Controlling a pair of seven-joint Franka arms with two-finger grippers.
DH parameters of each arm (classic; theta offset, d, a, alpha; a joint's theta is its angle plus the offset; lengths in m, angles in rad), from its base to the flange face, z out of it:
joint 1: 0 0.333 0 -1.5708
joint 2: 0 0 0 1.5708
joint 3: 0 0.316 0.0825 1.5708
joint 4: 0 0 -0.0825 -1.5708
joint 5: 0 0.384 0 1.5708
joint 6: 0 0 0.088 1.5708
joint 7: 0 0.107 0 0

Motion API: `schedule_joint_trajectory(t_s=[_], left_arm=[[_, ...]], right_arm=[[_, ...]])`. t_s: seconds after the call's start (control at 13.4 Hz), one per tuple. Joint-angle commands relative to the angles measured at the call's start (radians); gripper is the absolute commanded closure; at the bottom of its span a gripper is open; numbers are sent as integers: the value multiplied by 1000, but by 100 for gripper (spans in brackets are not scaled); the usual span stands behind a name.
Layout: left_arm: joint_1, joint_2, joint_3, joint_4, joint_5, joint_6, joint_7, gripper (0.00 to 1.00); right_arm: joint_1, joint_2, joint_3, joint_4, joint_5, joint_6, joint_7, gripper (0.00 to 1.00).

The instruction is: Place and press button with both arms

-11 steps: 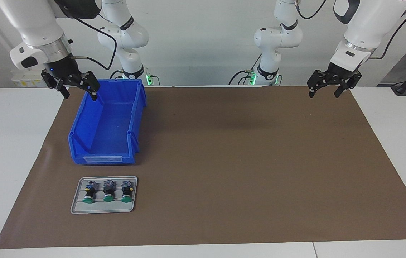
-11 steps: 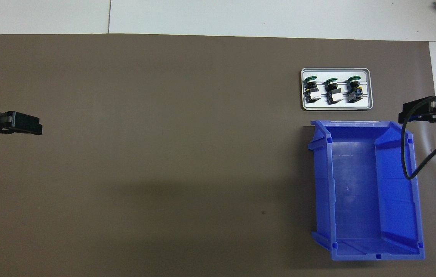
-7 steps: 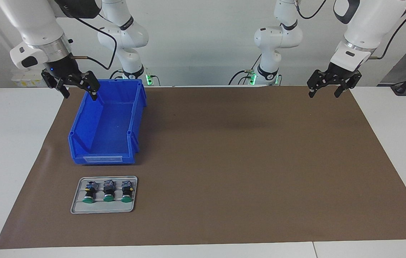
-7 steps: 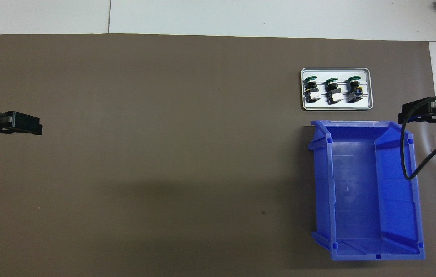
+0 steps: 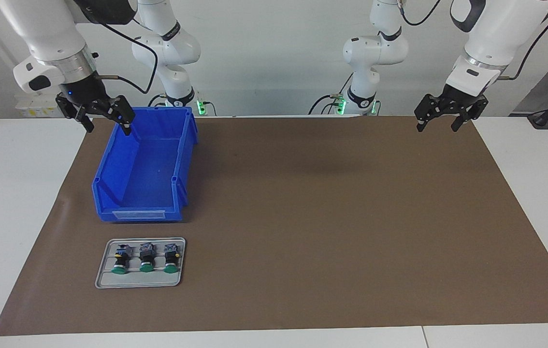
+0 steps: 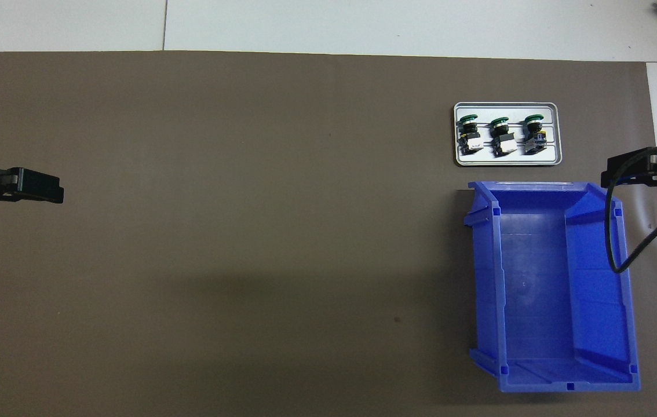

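Lying on their sides in a row on a small grey tray (image 5: 104,279), three green-capped buttons: the button (image 5: 171,258) nearest the table's middle, a second (image 5: 147,259) beside it, a third (image 5: 119,260) at the right arm's end. Each has its long axis running toward and away from the robots, green cap pointing away from them, contact block toward them.

Tray: on the brown mat (image 5: 332,217), just beside the blue bin's (image 5: 109,183) open front and farther from the robots than the bin; tray and bin apart. Bin holds nothing visible.

Right gripper (image 5: 105,122): up in the air over the bin's rim at the tray's end, fingers spread wide, holding nothing. The buttons lie away from the robots, just past that rim; this is judged the nearer arm for the pick.

Left gripper (image 5: 437,123): over the mat at the left arm's end, fingers spread, holding nothing, well apart from the tray; waiting.

Hard to make out: the buttons' contact blocks. In the overhead view both grippers are cut off at the edges.
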Motion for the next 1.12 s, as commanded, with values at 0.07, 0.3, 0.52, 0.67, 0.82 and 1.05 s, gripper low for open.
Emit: schedule_joint_trajectory(t_s=[0.07, 0.3, 0.52, 0.67, 0.82, 1.05], left_arm=[[10, -12, -7, 0, 14, -12, 3, 0], [10, -12, -7, 0, 14, -13, 3, 0], [10, -12, -7, 0, 14, -12, 3, 0], [10, -12, -7, 0, 14, -13, 3, 0], [10, -12, -7, 0, 14, -12, 3, 0], [10, -12, -7, 0, 14, -13, 3, 0]], right_arm=[[-6, -12, 4, -33, 2, 55, -8, 4], [-4, 30, 4, -57, -9, 151, -8, 8], [-3, 97, 4, -75, -15, 252, -10, 8], [-3, 157, 4, -77, -32, 326, -13, 8], [9, 217, 6, -74, -69, 404, -22, 8], [22, 306, 6, -65, -104, 492, -20, 9]])
